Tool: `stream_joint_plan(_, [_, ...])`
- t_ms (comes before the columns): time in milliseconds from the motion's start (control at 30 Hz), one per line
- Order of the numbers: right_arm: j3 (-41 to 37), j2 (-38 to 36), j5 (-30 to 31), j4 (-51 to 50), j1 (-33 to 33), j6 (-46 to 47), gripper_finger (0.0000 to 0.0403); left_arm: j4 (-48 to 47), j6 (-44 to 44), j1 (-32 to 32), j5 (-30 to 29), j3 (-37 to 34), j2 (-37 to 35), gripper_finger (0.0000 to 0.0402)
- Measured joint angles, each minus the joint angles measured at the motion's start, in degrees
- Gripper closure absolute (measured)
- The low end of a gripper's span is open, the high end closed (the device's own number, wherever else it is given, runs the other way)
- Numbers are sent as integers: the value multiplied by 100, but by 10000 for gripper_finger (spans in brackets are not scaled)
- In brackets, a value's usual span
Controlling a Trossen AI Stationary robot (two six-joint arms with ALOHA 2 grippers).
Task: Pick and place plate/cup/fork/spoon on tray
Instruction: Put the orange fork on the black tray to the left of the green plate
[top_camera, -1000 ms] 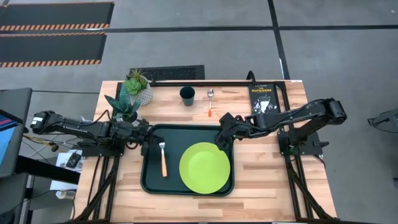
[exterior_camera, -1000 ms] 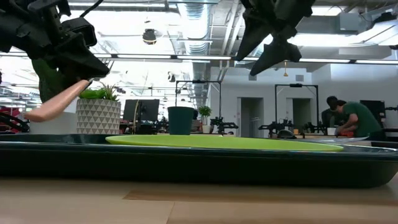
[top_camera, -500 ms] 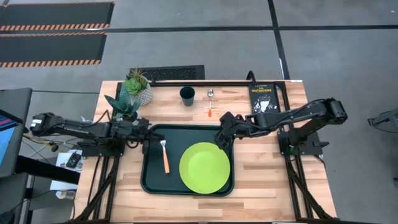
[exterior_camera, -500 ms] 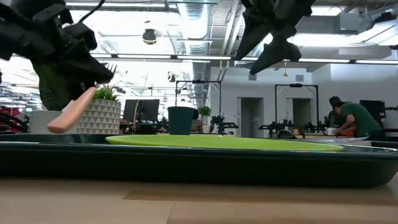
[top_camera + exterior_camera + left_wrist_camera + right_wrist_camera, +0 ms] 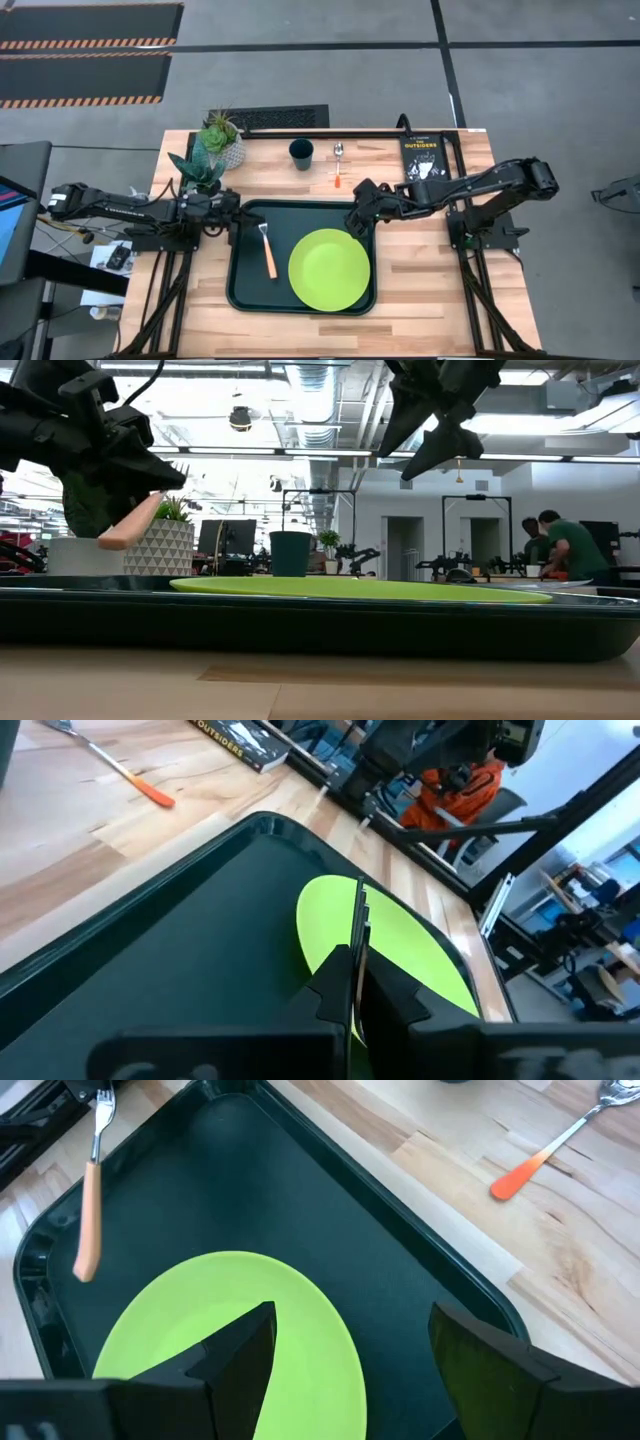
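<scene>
Plate (image 5: 329,270): lime-green, lying flat in the near right part of the tray (image 5: 245,295). Placed.

Fork (image 5: 267,252): tines pinched in the shut jaws of the left gripper (image 5: 237,222), orange handle hanging free over the tray's left half. Over the last second the handle has swung toward the plate; in the low view it now slants clear of the tray floor. Judged not yet set down; release pending.

Right gripper (image 5: 356,222): jaws spread wide, holding nothing, hovering over the tray's far right corner, unmoved.

Spoon (image 5: 338,166): on the desk beyond the tray. Not yet fetched.

Cup (image 5: 301,153): dark green, upright on the desk beside the spoon. Not yet fetched.
</scene>
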Motion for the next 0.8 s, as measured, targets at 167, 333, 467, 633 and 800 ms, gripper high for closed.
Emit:
stream_joint_plan(167, [0,0,0,0,0,29,117,-264,151,47,-55,2,0,402])
stream_joint_plan(333, [0,0,0,0,0,48,117,-320,164,241,48,2,0,401])
stream_joint_plan(467, [0,0,-2,0,0,89,117,-279,278,367,95,2,0,401])
stream_joint_plan(633, [0,0,-2,2,0,107,117,-290,336,510,381,2,0,402])
stream_joint_plan(800, [0,0,-2,2,-7,107,117,-300,391,626,488,2,0,402])
